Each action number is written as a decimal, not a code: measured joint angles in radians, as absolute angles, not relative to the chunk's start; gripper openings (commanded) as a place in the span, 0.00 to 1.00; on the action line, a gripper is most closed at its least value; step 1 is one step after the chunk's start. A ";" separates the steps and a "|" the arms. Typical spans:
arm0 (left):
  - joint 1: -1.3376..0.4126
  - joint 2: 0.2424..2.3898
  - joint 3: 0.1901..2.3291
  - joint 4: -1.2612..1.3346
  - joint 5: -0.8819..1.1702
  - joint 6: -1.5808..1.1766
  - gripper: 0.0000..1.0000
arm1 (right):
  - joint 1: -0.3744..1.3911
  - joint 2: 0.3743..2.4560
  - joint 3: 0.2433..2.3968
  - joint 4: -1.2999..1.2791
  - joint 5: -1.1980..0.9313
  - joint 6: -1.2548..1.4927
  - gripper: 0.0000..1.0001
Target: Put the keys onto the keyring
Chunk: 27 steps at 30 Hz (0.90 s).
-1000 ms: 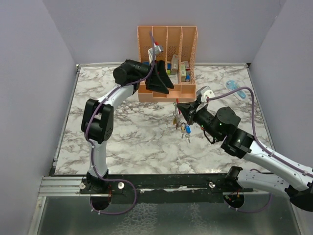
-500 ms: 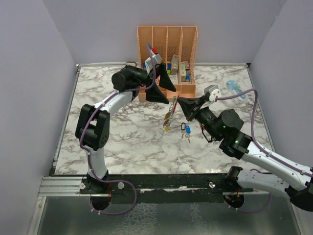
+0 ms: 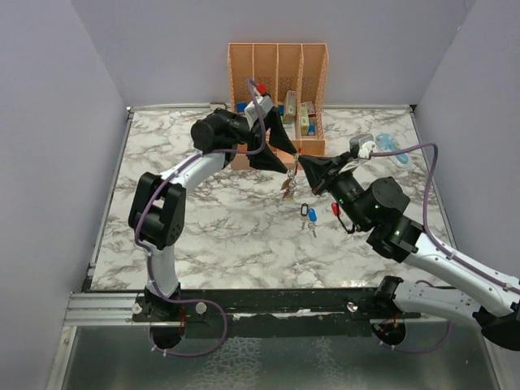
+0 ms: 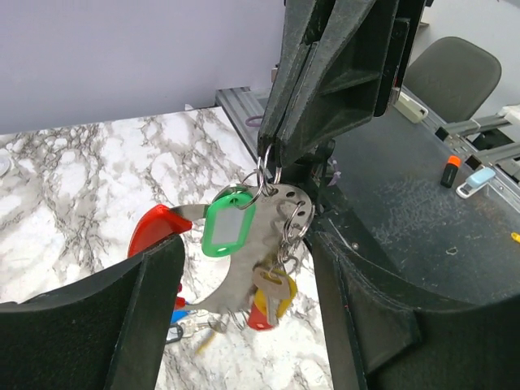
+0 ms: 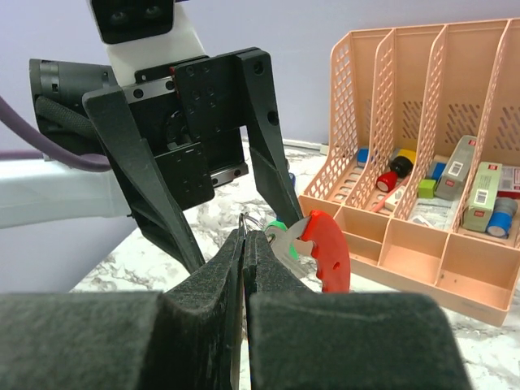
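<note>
The keyring [image 4: 244, 272] is a curved grey metal plate with a red end [image 5: 329, 252]. It hangs in the air with a green tag [image 4: 227, 221] and yellow- and red-headed keys [image 4: 272, 299] on it. My right gripper [image 5: 246, 236] is shut on a small wire ring at the keyring's top [image 3: 288, 185]. My left gripper [image 4: 248, 244] is open, one finger on each side of the hanging keyring, apart from it. In the top view both grippers meet in front of the organizer, left gripper [image 3: 291, 160] against right gripper [image 3: 301, 167]. Loose blue [image 3: 311, 214], black [image 3: 304, 211] and red [image 3: 335, 208] keys lie on the table below.
A peach slotted organizer [image 3: 279, 81] with small coloured items stands at the back centre, just behind the grippers. A light blue object [image 3: 388, 147] lies at the back right. The marble table [image 3: 203, 236] is walled on three sides.
My right gripper lifted the keyring up and toward the organizer. My left gripper swung right from the organizer to straddle the keyring, and its jaws narrowed somewhat.
</note>
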<state>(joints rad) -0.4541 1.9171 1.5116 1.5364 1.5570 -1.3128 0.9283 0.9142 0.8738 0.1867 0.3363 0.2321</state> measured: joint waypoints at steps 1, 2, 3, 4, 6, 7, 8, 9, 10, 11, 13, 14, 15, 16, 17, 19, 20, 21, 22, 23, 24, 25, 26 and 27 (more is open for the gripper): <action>-0.456 1.917 1.512 1.536 1.557 -1.306 0.65 | 0.928 0.916 0.879 0.178 0.338 0.241 0.01; -0.458 1.918 1.512 1.536 1.557 -1.300 0.65 | 0.928 0.918 0.882 0.175 0.340 0.248 0.01; -0.459 1.918 1.512 1.536 1.557 -1.291 0.65 | 0.928 0.921 0.886 0.173 0.340 0.258 0.01; -0.459 1.918 1.512 1.536 1.557 -1.288 0.64 | 0.928 0.923 0.888 0.170 0.341 0.265 0.01; -0.459 1.918 1.512 1.536 1.558 -1.274 0.61 | 0.928 0.927 0.896 0.155 0.345 0.283 0.01; -0.459 1.919 1.514 1.536 1.559 -1.266 0.53 | 0.928 0.929 0.899 0.150 0.347 0.290 0.01; -0.459 1.922 1.520 1.536 1.560 -1.259 0.43 | 0.928 0.929 0.899 0.146 0.348 0.297 0.01; -0.459 1.927 1.532 1.536 1.560 -1.250 0.34 | 0.928 0.930 0.901 0.134 0.351 0.308 0.01; -0.458 1.934 1.546 1.537 1.562 -1.247 0.22 | 0.928 0.931 0.904 0.121 0.352 0.317 0.01; -0.458 1.942 1.562 1.538 1.564 -1.240 0.14 | 0.928 0.934 0.908 0.112 0.356 0.322 0.01; -0.459 1.971 1.619 1.538 1.570 -1.250 0.21 | 0.928 0.938 0.922 0.096 0.365 0.333 0.01; -0.459 1.986 1.648 1.538 1.568 -1.251 0.31 | 0.928 0.939 0.930 0.082 0.367 0.340 0.01; -0.459 1.998 1.670 1.538 1.568 -1.259 0.38 | 0.928 0.939 0.937 0.071 0.369 0.345 0.01; -0.459 2.004 1.682 1.538 1.568 -1.265 0.40 | 0.928 0.939 0.941 0.064 0.370 0.350 0.01; -0.459 2.008 1.686 1.538 1.568 -1.272 0.43 | 0.928 0.939 0.944 0.059 0.371 0.354 0.01; -0.458 2.008 1.684 1.538 1.568 -1.277 0.53 | 0.928 0.938 0.944 0.049 0.374 0.363 0.01; -0.459 2.008 1.681 1.538 1.568 -1.277 0.57 | 0.928 0.938 0.944 0.044 0.376 0.366 0.01; -0.459 2.007 1.673 1.538 1.568 -1.277 0.60 | 0.928 0.938 0.944 0.039 0.377 0.369 0.01; -0.459 2.006 1.665 1.538 1.568 -1.278 0.62 | 0.928 0.938 0.944 0.032 0.378 0.371 0.01; -0.460 2.006 1.653 1.538 1.568 -1.277 0.63 | 0.928 0.938 0.944 0.027 0.380 0.372 0.01; -0.460 2.006 1.643 1.538 1.569 -1.278 0.63 | 0.928 0.938 0.944 0.021 0.382 0.373 0.01; -0.460 2.006 1.631 1.538 1.569 -1.281 0.65 | 0.928 0.938 0.944 0.013 0.385 0.373 0.01; -0.459 2.006 1.625 1.538 1.569 -1.283 0.70 | 0.928 0.938 0.945 0.001 0.390 0.373 0.01; -0.459 2.006 1.623 1.538 1.569 -1.286 0.72 | 0.928 0.938 0.947 -0.005 0.394 0.373 0.01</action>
<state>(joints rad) -0.4595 2.0064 1.6226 1.5379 1.5692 -1.2858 0.9276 0.9379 0.9466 -0.0051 0.3943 0.3725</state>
